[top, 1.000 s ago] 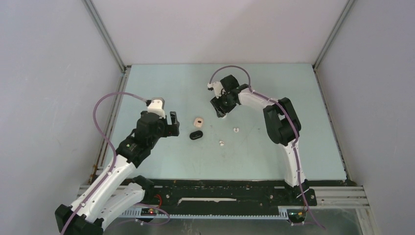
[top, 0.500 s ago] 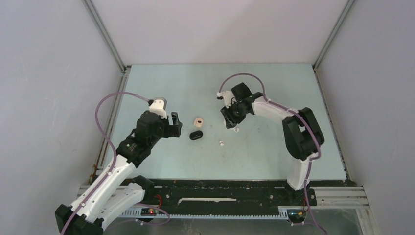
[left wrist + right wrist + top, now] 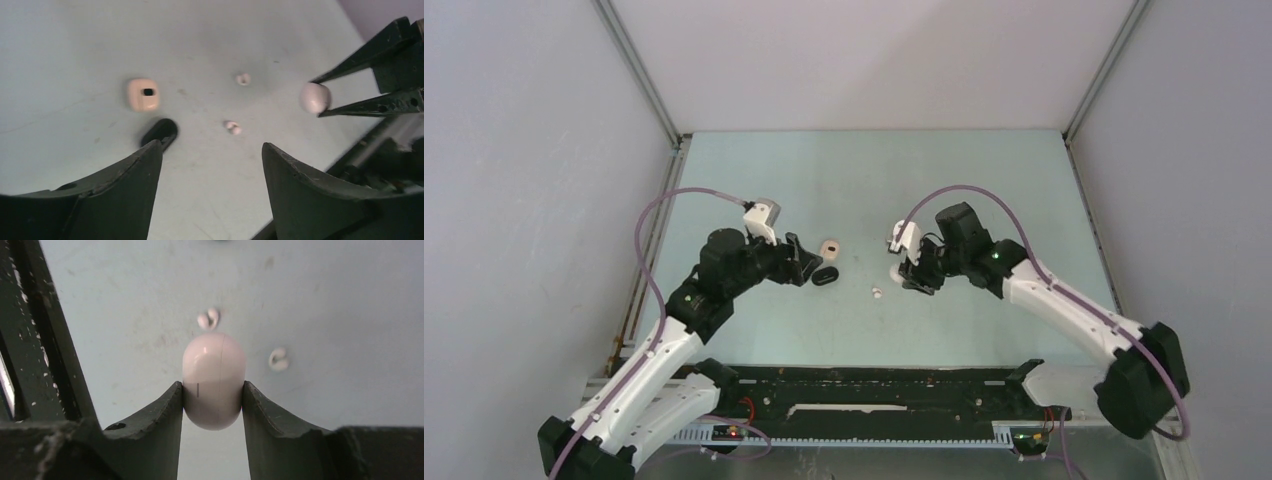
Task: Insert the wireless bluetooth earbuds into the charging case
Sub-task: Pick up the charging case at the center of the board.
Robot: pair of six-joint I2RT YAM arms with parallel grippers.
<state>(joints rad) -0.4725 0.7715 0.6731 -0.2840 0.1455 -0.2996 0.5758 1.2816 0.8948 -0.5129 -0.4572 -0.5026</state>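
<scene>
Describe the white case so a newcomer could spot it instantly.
On the green table, find the right gripper, right of centre. Pinched between its fingers is a white pebble-shaped case. It is the only one gripped; the beige case and black case lie loose nearer the left arm.

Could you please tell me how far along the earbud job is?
Nothing looks done: two white earbuds lie loose on the table. In hand: the right gripper pinches the white case, which looks closed. The left gripper is open and empty. Remaining: open the case, seat both earbuds.
</scene>
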